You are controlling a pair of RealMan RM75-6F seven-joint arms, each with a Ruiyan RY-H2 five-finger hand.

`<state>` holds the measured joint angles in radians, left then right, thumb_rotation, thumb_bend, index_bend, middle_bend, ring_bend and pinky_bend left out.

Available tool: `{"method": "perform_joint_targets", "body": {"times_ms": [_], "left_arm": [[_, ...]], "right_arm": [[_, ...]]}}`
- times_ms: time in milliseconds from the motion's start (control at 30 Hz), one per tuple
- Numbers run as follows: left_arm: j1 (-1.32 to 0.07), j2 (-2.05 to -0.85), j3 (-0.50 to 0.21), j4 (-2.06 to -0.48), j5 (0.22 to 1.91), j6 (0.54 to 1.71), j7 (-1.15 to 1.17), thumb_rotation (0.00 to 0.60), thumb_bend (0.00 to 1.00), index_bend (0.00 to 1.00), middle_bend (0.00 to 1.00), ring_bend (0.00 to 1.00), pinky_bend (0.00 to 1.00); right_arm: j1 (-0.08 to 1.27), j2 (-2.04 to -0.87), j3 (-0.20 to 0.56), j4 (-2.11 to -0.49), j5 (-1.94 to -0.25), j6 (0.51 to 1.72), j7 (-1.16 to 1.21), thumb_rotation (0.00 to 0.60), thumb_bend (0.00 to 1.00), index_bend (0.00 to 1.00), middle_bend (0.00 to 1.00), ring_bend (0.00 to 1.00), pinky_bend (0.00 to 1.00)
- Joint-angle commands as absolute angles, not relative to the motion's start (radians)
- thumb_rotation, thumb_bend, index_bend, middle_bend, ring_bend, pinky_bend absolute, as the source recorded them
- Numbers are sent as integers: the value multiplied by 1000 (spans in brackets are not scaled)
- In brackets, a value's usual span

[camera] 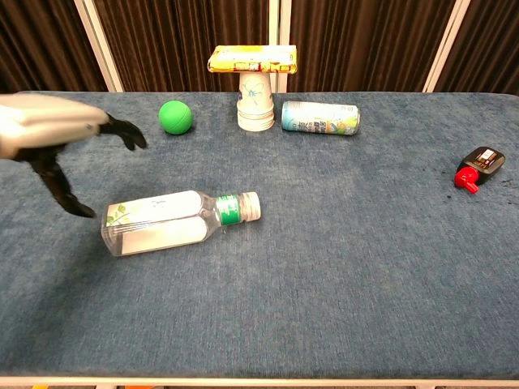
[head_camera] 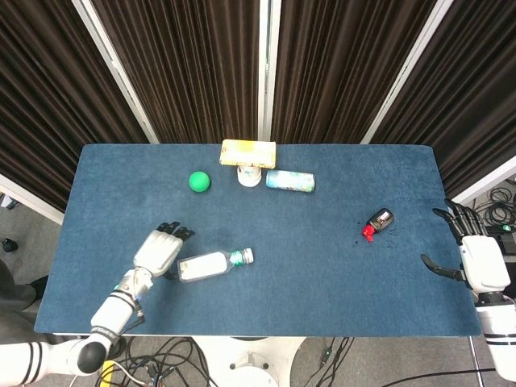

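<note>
While the left hand (head_camera: 158, 250) hovers spread just beside the bottle (head_camera: 214, 264) near the desk's front edge, only the head view shows the right hand (head_camera: 477, 262), also spread, off the right edge.

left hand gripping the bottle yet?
No. In the chest view the left hand hangs open beside the base of the lying bottle, fingers spread and clear of it.

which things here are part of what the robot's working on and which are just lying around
In hand: left hand, open beside the lying plastic bottle.
Lying about: green ball, paper cup, yellow packet on it, can, small red-capped bottle.
</note>
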<state>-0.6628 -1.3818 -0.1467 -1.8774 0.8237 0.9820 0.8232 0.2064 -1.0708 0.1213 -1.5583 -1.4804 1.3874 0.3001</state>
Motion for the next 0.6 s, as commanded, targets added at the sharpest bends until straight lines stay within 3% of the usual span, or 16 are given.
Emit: {"method": "perform_joint_targets", "body": {"times_ms": [33,333,600], "left_arm": [[-718,-1454,-129,-1869,725,1032,889,600,48,173,197,132,209],[-766,-1548,-115,-1858,652,1113,918,600,36,179,221,188,321],[-781,-1620,-107,-1791,623,1167,909,600,27,256,261,254,427]], "right_arm": [[205,-1075,119,-1551,-1476,1384,306,600,143,140,25,0,0],[201,-1081,116,-1538,-1474,1383,317,600,144,140,26,0,0],[197,-1081,113,-1535,-1471,1382,321,600,143,140,26,0,0]]}}
